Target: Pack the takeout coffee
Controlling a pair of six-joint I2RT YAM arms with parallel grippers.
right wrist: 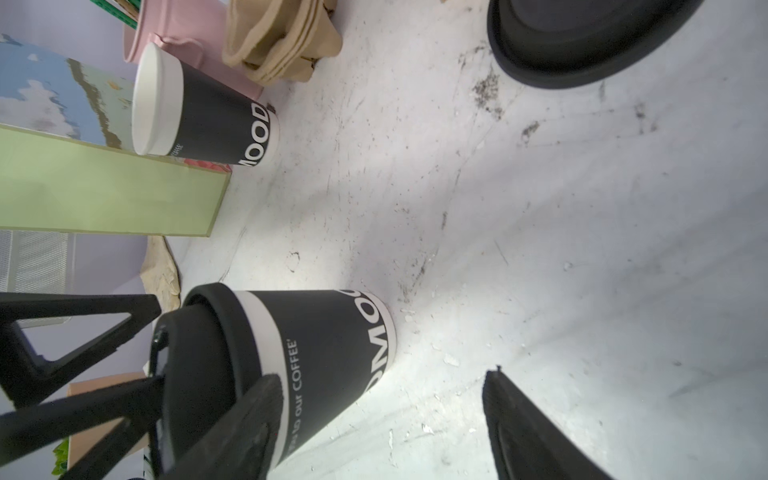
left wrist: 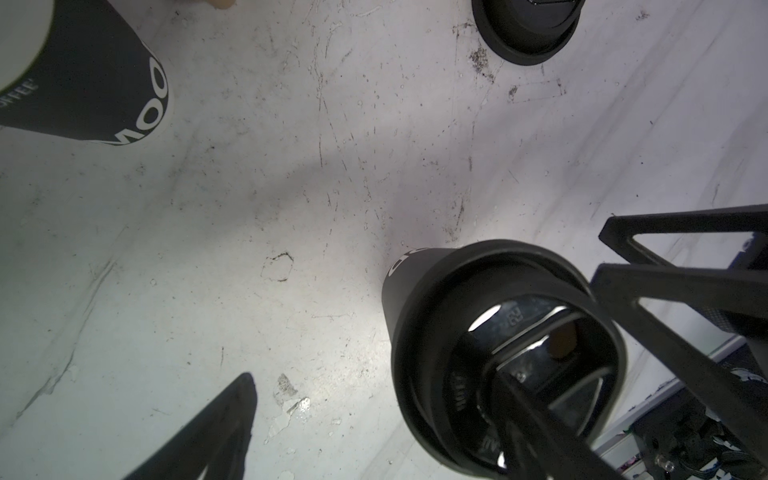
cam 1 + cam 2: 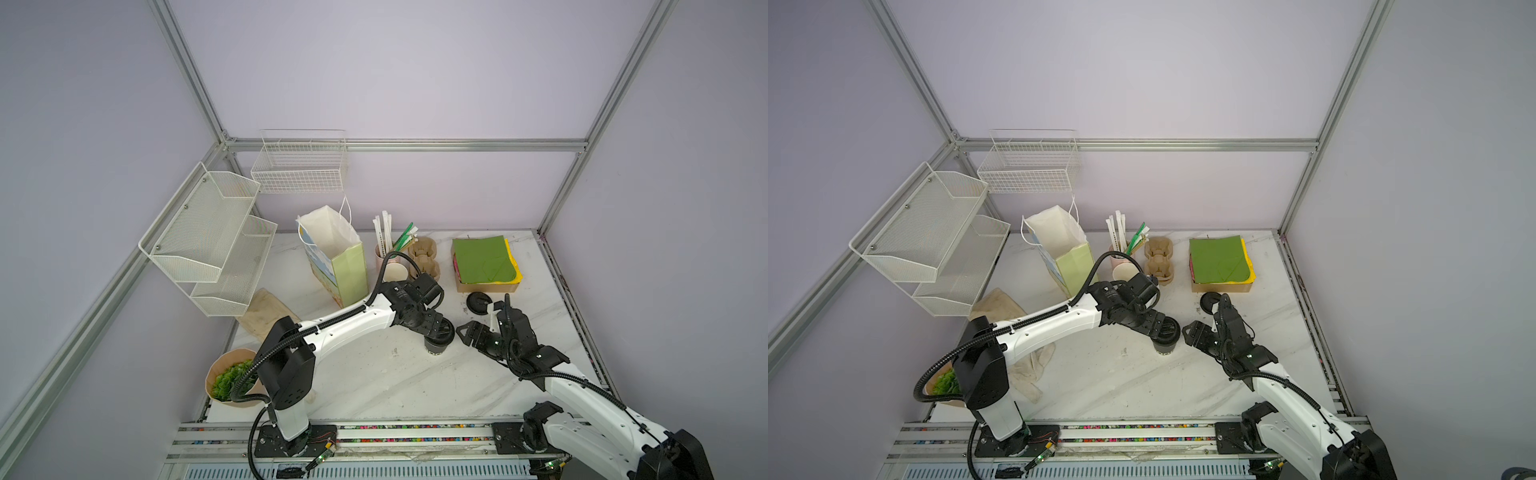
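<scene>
The takeout coffee (image 3: 437,348) (image 3: 1165,347) stands upright mid-table, a black cup with white lettering and a black lid (image 2: 490,345). My left gripper (image 3: 441,331) (image 2: 374,386) hovers over it, open. One of its fingers (image 2: 536,419) lies across the lid, while the other is over bare table beside the cup. To the cup's right my right gripper (image 3: 482,316) (image 1: 380,386) is open and low. One right finger (image 1: 249,419) is close by the cup's side (image 1: 328,345) near the lid; whether it touches I cannot tell. The other finger is apart.
A loose black lid (image 3: 478,303) lies behind the right gripper. Behind the left arm are a lidless black cup (image 3: 395,272), a pink cup of straws (image 3: 383,254), pulp carriers (image 3: 424,257) and an open paper bag (image 3: 334,253). A box of napkins (image 3: 486,262) sits back right.
</scene>
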